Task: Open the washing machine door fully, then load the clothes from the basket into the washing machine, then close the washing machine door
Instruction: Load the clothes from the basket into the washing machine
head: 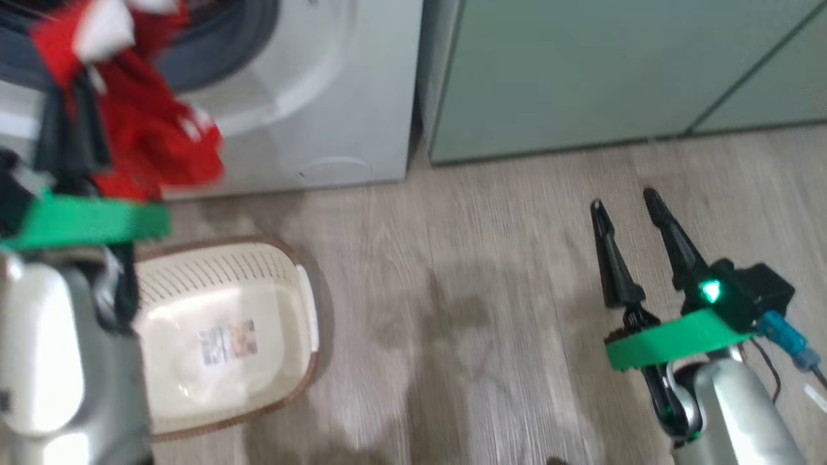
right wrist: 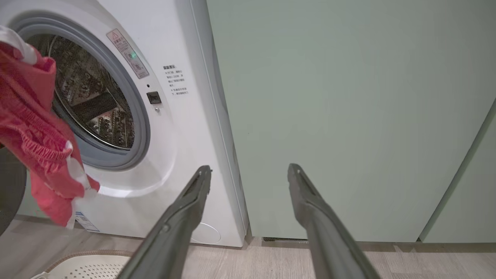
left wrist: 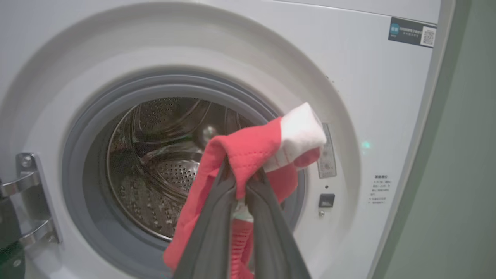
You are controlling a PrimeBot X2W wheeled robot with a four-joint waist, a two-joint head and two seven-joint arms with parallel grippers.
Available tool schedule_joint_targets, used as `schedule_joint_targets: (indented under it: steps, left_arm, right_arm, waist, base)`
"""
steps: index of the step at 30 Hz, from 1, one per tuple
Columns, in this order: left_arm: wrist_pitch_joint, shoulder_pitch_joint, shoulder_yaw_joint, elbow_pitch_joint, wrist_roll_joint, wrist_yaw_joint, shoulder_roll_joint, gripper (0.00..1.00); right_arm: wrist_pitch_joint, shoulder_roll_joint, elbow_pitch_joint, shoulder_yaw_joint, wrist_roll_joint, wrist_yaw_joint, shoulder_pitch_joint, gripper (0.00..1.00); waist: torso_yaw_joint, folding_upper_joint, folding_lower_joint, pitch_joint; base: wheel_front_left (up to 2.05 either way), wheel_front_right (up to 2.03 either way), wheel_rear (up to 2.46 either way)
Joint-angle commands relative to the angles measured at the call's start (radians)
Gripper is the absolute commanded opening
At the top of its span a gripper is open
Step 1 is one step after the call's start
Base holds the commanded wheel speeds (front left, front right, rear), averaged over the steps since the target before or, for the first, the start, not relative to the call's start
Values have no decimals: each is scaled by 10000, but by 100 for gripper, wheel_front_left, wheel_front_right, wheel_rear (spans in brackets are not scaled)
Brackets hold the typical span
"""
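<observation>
Left wrist view: the left tool (left wrist: 241, 174) has its 2 dark fingers pressed together on the clothes (left wrist: 248, 151). They pinch a fold of red fabric, with a white piece sticking out toward 2 o'clock. The rest of the red cloth hangs past the fingers toward 7 o'clock. Behind the bundle is the washing machine (left wrist: 372, 97) with its opening uncovered. A grey gasket (left wrist: 83, 162) rings the perforated steel drum (left wrist: 162, 162), and a metal hinge (left wrist: 27, 193) sits at 9 o'clock of the opening. The clothes hang in front of the opening's 4 o'clock part (whether any cloth lies past the gasket I cannot tell).

Head view, rather blurred: the bundle is at 10 o'clock, held in the air before the machine front and clear of the basket (head: 303, 303). The basket stands on the wooden floor (head: 484, 290) at 8 o'clock, with a label sticker (head: 227, 342) on its bottom. The right tool (head: 623, 199) is at 4 o'clock over the floor, its 2 fingers spread apart and empty, well apart from basket and machine. Pale green cabinets (head: 581, 71) stand just beside the machine, at 3 o'clock of it.
</observation>
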Motion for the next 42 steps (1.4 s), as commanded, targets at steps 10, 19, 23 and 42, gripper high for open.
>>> schedule_joint_targets:
  steps: [10,19,23,42]
  left_arm:
    - [-124,-3939,1298,1063,480,-68,1631,0]
    - [212,-7740,530,3620,935,-473,3657,0]
    - [748,-9376,-270,4638,1418,-589,4602,0]
    - [-84,-13366,-1614,7306,1798,-54,5237,0]
  right_arm:
    - [-92,142,-462,809,411,0,-1277,100]
    - [-92,161,-517,1390,1403,0,-1876,100]
    - [-92,162,-519,1729,1838,0,-2148,100]
    - [-92,163,-542,2437,2800,0,-2541,100]
  waist:
    - [-1380,0,-1,3225]
    - [-2064,0,-1,4997]
    - [-2350,0,-1,5471]
    - [-2980,0,-1,6063]
  base:
    - [0,0,0]
    - [0,0,0]
    - [0,0,0]
    - [0,0,0]
